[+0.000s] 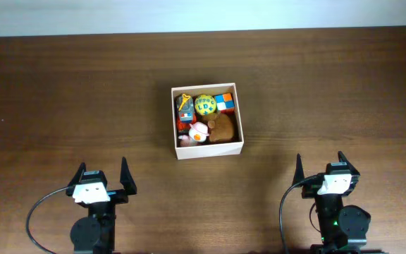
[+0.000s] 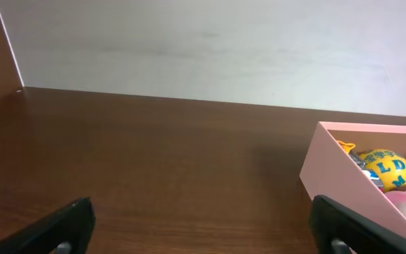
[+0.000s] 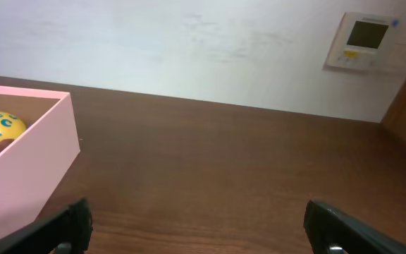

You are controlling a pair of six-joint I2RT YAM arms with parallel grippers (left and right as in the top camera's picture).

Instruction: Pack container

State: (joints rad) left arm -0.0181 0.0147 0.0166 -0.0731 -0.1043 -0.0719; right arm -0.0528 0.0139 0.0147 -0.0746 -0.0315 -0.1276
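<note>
The container (image 1: 210, 149), a square shallow box with pink walls, sits mid-table and holds several small toys: a yellow lettered ball (image 1: 205, 105), a coloured cube (image 1: 224, 101), a brown plush (image 1: 221, 129) and a white-and-pink figure (image 1: 199, 132). My left gripper (image 1: 103, 171) is open near the front edge, well left of the box. My right gripper (image 1: 321, 166) is open at the front right, also apart from it. The left wrist view has the container's wall (image 2: 344, 180) at right, beyond the open left gripper (image 2: 201, 215). In the right wrist view the container's wall (image 3: 27, 169) lies left of the open right gripper (image 3: 197, 215).
Dark wood table (image 1: 62, 92) stretches around the box to a white wall at the back. A small wall panel (image 3: 364, 41) hangs at upper right in the right wrist view. Black cables (image 1: 37, 212) loop beside each arm base.
</note>
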